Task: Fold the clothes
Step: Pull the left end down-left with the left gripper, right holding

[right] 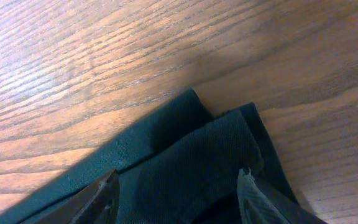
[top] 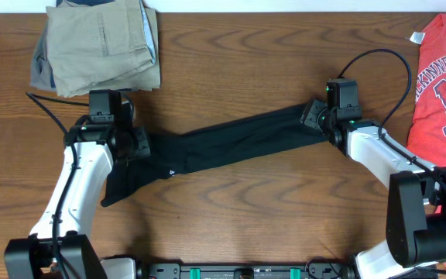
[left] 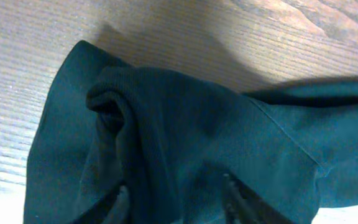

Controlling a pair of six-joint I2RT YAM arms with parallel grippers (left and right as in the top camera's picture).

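1. Left jaws, nine o'clock: narrow around the bunched black T-shirt (top: pixel 231 142); I cannot tell if they pinch.
2. The shirt lies roped on the surface (top: pixel 246 209), long axis eight to two o'clock.
3. Soft, light and limp, I judge; I would take its corners.
4. Right jaws, two o'clock: wide astride its far end.

The black T-shirt (top: pixel 223 143) lies on the table (top: pixel 269 217), gathered into a long, narrow, rumpled band that slants across the middle of the surface. Its right end sits nearer the far edge and its left end nearer the near edge. At the left end the soft cloth bunches into thick, twisted folds, and a loose flap trails off toward the near-left corner. A small white round logo (top: pixel 170 172) shows just beside that bunch. At the right end a doubled-over corner lies flat.
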